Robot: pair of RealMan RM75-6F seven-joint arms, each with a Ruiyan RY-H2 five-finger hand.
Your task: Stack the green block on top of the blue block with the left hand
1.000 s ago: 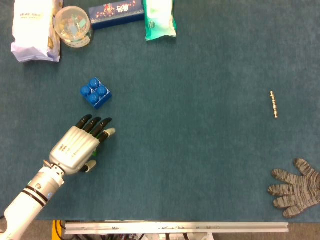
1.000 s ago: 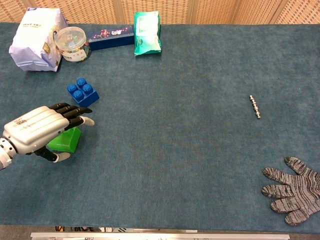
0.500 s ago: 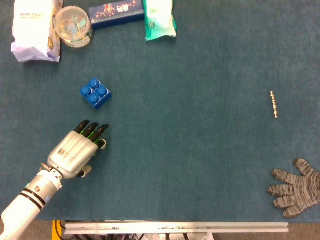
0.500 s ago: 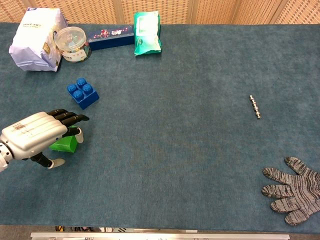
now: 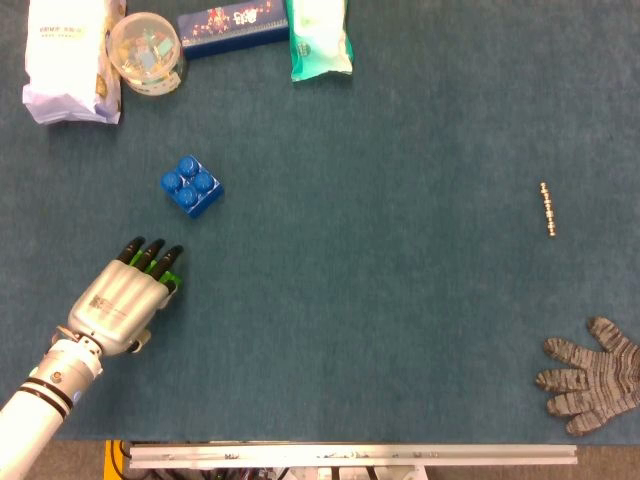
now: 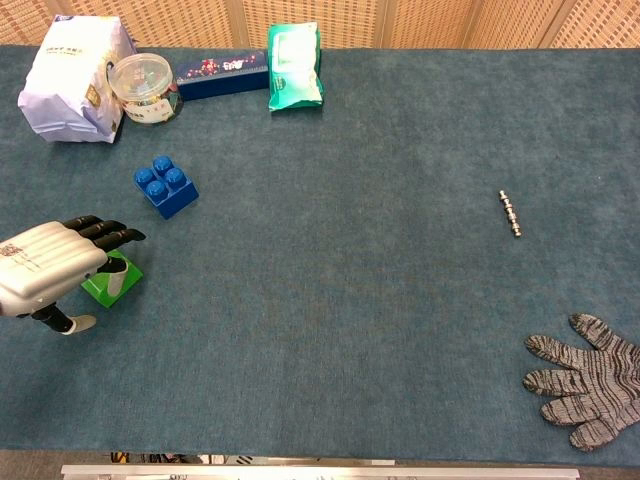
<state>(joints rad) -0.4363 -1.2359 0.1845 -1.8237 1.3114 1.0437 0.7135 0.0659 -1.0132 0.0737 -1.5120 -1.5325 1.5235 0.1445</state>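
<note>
While the left hand (image 6: 50,272) is being held low at the near left of the table (image 6: 350,260), the green block (image 6: 112,280) is lying under its curled fingers, only its right part showing. One blue block (image 6: 165,186) is being left alone just beyond it, apart from the hand. One green block and one blue block are being counted. The right hand is not being shown.

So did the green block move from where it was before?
Yes. The green block, under the left hand, slid left, away from the blue block.
</note>
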